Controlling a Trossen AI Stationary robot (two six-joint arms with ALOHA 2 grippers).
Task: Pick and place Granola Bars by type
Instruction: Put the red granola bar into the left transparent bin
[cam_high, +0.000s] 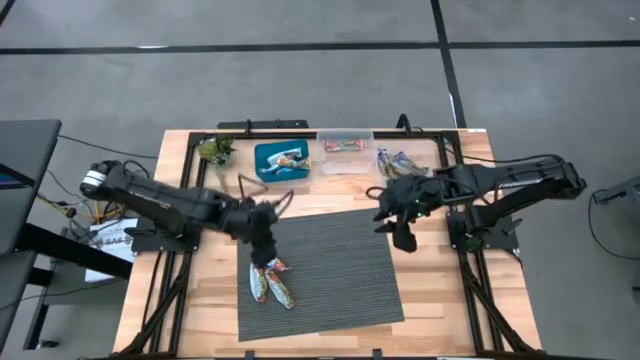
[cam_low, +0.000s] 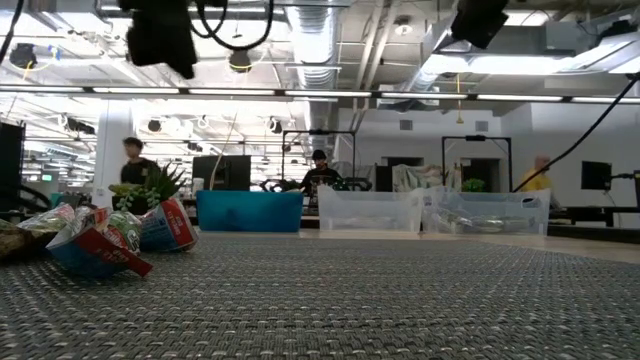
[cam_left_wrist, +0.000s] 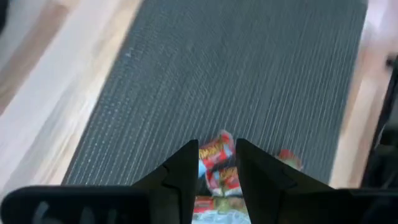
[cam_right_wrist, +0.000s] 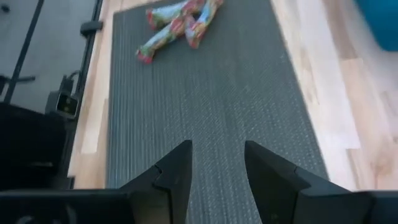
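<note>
A few reddish, multicolour-print granola bars (cam_high: 272, 284) lie in a loose heap at the left edge of the dark mat (cam_high: 330, 260). They also show in the low view (cam_low: 95, 238) and in the right wrist view (cam_right_wrist: 179, 22). My left gripper (cam_high: 262, 252) hangs slightly open above the heap. Its fingers stand apart, with a bar (cam_left_wrist: 214, 158) showing in the gap below them. In the low view the left gripper (cam_low: 160, 35) is well above the table. My right gripper (cam_high: 403, 238) is open and empty above the mat's right edge, and its own view (cam_right_wrist: 217, 180) shows only mat beneath it.
At the table's far side stand a blue bin (cam_high: 282, 160) holding bars, a clear bin (cam_high: 345, 152) with reddish bars and a clear bin (cam_high: 400, 160) with blue-and-white bars. A small plant (cam_high: 215, 150) stands left of the blue bin. People show in the room behind.
</note>
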